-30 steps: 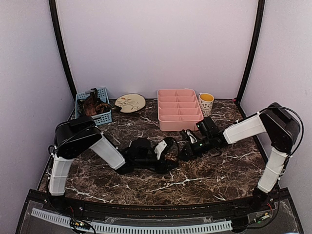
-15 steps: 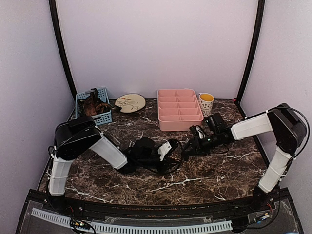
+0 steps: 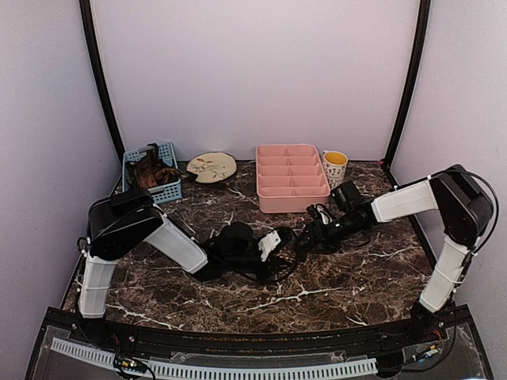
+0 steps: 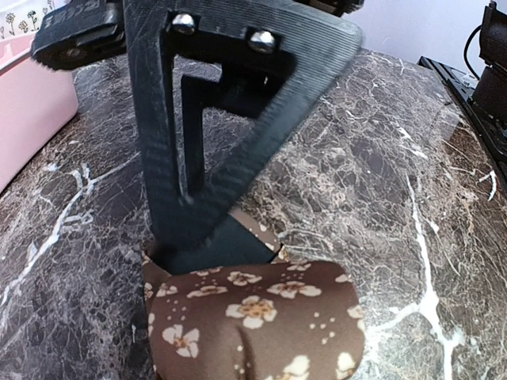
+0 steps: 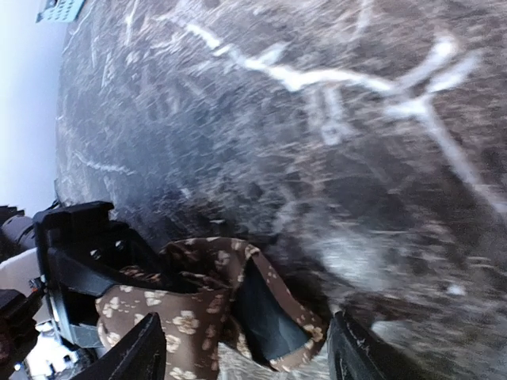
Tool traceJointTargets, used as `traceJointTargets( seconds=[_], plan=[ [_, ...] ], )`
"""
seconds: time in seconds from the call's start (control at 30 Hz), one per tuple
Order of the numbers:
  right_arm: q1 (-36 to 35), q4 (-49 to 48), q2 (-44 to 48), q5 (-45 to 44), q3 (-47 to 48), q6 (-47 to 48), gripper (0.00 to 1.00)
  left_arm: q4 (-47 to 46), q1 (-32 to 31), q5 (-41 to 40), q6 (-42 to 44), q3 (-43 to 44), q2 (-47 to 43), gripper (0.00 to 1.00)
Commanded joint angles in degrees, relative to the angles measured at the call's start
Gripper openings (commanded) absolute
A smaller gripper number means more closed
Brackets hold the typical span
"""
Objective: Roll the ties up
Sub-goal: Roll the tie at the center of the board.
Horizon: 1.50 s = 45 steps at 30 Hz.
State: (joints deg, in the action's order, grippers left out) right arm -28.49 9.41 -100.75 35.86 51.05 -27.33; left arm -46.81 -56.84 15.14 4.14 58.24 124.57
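Backed toward 2 o'clock, my right gripper point(image 3: 309, 236) spreads wide; left gripper point(image 3: 272, 242) pinches the rolled tie point(image 4: 253, 317), best kept snug.

Glossy marbled table point(image 4: 380, 158), matt, perhaps woven tie point(image 4: 253, 317)

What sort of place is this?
Probably a robot test booth: plain pale walls enclose a marble-patterned table, and a left arm and right arm are mounted at its near edge.
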Motion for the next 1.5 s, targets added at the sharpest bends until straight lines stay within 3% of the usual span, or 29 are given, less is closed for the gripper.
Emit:
traceJointTargets(
  seconds=[0.0, 0.53, 0.83, 1.0, 1.2, 1.3, 1.43, 1.47],
  plan=[
    [-2.65, -5.44, -3.38, 10.62, -1.76, -3.07, 0.66, 11.34, -0.11, -2.22, 1.48, -1.37, 1.52, 0.09],
    [-4.71, -21.6, -0.11, 18.38, -5.56, -8.18, 0.73, 10.81, -0.11, -1.71, 1.48, -1.55, 2.03, 0.09],
    [-6.78, -12.81, -0.36, 12.63, -3.16, -1.65, 0.67, 10.95, -0.11, -1.33, 1.4, -1.28, 2.14, 0.09],
    [-8.35, -7.59, -0.49, 7.73, -0.96, 2.06, 0.56, 11.0, -0.11, -0.9, 1.23, -1.37, 2.19, 0.09],
    [-8.99, -5.5, 0.65, 4.6, -0.01, 2.31, 0.24, 11.09, -0.11, -0.77, 1.2, -1.17, 2.12, 0.09],
    [-8.99, -3.81, 1.41, 2.63, 0.27, 2.73, 0.19, 11.57, -0.11, -0.45, 1.47, -0.9, 2.16, 0.09],
    [-8.96, -2.91, 2.42, 0.85, 0.47, 2.89, 0.01, 12.17, -0.11, -0.58, 1.81, -0.62, 2.08, 0.09],
    [-8.95, -2.85, 2.48, 0.79, 0.46, 2.83, 0.0, 12.11, -0.11, -0.69, 1.83, -0.66, 1.99, 0.1]
  ],
)
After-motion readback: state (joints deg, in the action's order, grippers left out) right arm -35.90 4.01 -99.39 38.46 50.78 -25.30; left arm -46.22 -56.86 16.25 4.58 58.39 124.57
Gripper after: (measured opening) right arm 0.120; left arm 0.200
